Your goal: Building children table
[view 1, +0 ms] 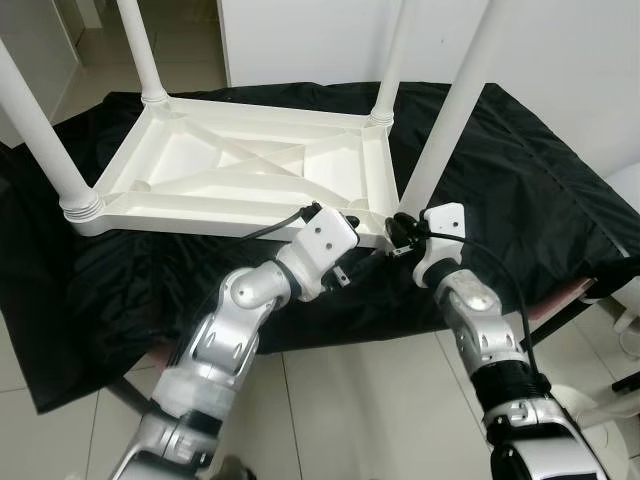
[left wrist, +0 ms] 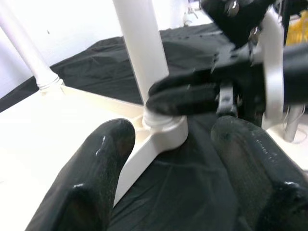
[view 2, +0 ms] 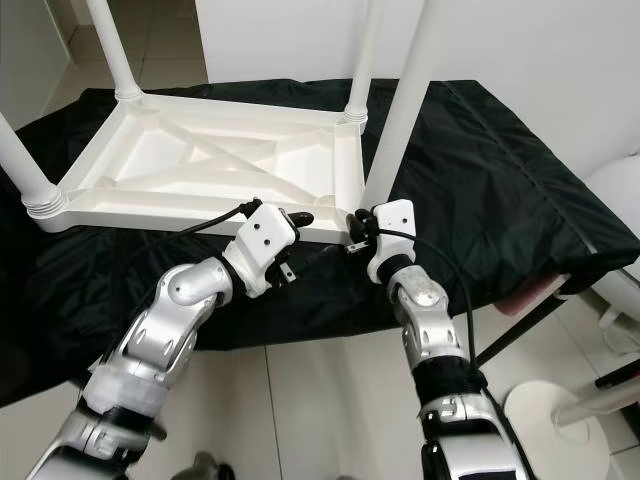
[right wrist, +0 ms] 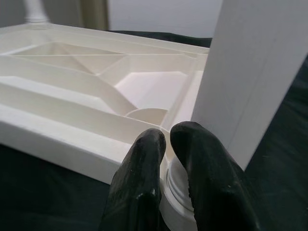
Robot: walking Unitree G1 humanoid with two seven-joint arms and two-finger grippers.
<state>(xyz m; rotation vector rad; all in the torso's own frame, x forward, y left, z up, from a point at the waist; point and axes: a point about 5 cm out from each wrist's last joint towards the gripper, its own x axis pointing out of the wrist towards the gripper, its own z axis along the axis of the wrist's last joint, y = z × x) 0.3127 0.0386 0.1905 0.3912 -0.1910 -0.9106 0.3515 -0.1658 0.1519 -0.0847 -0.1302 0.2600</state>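
Observation:
The white plastic table top (view 1: 250, 160) lies upside down on a black cloth (view 1: 520, 190). White legs stand up from its corners. The near right leg (view 1: 450, 110) rises from its round socket (left wrist: 166, 130) at the corner closest to me. My left gripper (view 1: 348, 220) is open just in front of that corner, its two fingers (left wrist: 101, 149) apart to the left of the socket without touching it. My right gripper (view 1: 400, 226) is shut, its fingers (right wrist: 144, 149) together and moving just in front of the foot of the same leg (right wrist: 255, 72).
The near left leg (view 1: 40, 130) and the two far legs (view 1: 140, 50) stand upright. The cloth-covered surface ends just below my grippers, with tiled floor (view 1: 350, 400) in front. A white wall is behind. A white round stand base (view 2: 560, 410) sits on the floor at right.

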